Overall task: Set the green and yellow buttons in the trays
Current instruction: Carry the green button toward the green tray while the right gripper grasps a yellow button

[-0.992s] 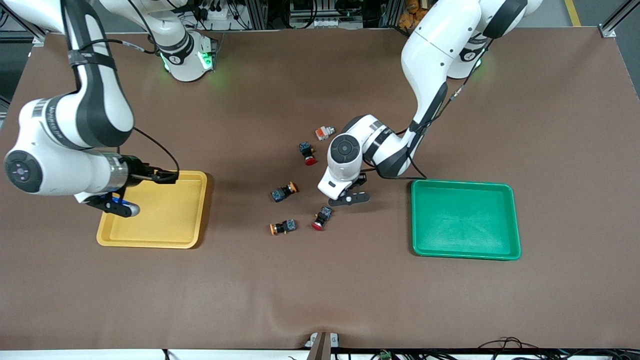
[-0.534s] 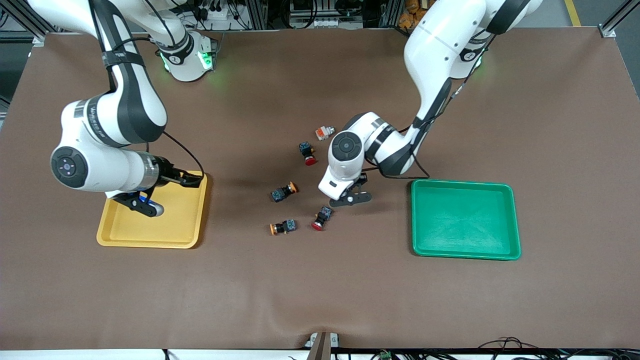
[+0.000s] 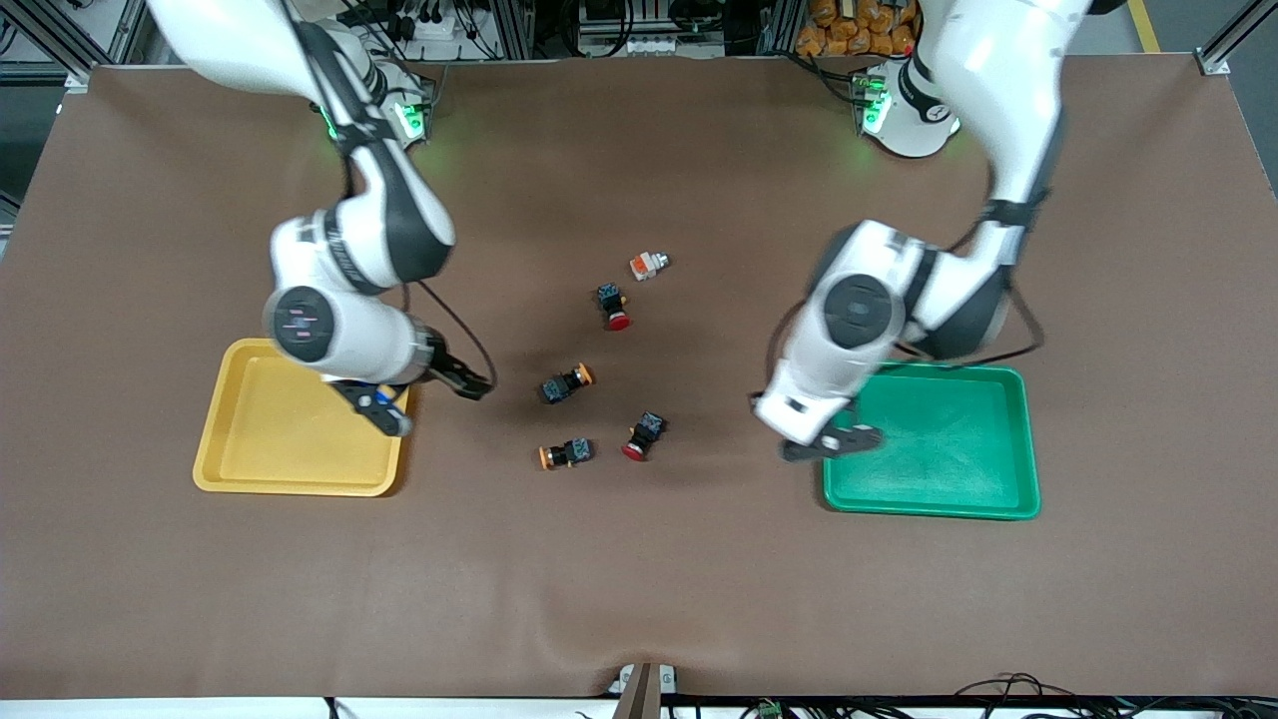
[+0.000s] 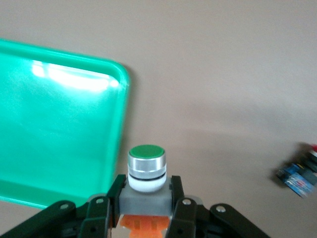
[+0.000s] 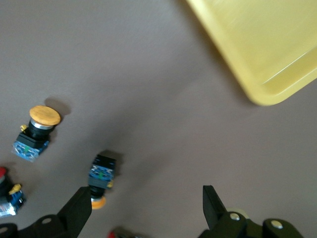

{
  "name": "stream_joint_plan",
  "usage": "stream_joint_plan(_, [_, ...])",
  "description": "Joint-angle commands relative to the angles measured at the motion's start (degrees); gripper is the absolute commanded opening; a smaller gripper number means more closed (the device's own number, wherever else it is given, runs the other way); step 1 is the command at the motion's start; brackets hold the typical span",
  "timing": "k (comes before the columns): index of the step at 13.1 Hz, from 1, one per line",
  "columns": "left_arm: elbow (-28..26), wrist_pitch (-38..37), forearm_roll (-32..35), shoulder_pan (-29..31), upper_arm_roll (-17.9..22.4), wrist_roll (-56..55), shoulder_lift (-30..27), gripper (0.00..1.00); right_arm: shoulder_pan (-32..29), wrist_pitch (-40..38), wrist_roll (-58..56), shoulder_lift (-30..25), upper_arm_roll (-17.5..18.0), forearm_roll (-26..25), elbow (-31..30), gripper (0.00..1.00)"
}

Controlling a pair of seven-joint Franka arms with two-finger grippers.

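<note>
Left gripper (image 3: 831, 441) clamps green-capped button (image 4: 145, 168) by grey body, cap up, over green tray's (image 3: 1008, 504) edge, likely for drop-in. Right gripper (image 5: 146, 208) spread wide, empty, near yellow tray (image 3: 215, 454) corner. Two yellow-capped buttons (image 5: 37, 131) (image 5: 100, 179) lie on table just ahead, likely next pick.

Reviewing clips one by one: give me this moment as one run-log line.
left tool: shut on green-capped button, over green tray edge | right tool: open, over table by yellow tray | five buttons loose mid-table
</note>
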Motion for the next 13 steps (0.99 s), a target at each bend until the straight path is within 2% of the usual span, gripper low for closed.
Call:
stream_joint_plan(1, [-1.60, -1.83, 1.19, 5.24, -0.70, 7.22, -2.12, 0.00, 3.80, 6.54, 7.89, 3.90, -0.61, 0.95, 0.23, 1.00])
stream_joint_plan(3, [-1.95, -2.11, 1.27, 9.90, -0.78, 13.98, -2.03, 0.00, 6.00, 11.91, 11.25, 6.54, -0.61, 0.95, 0.23, 0.99])
stream_joint_plan(5, [-2.13, -1.76, 1.27, 14.12, -0.78, 21.11, -1.33, 0.00, 7.41, 15.52, 12.75, 8.99, -0.61, 1.04, 0.49, 0.90])
stream_joint_plan(7, [-2.30, -0.53, 1.27, 16.33, -0.78, 22.98, 0.07, 0.00, 8.99, 19.65, 15.65, 10.93, -0.61, 0.96, 0.58, 0.87])
stream_joint_plan(10, [-5.54, 7.35, 1.27, 18.17, -0.61, 22.98, 3.05, 0.00, 10.05, 20.89, 15.75, 12.61, -0.61, 0.95, 0.58, 0.66])
stream_joint_plan(13, [-6.43, 12.21, 1.45, 19.49, -0.52, 25.25, 6.04, 0.00, 10.32, 21.25, 15.75, 13.40, -0.61, 0.95, 0.41, 0.67])
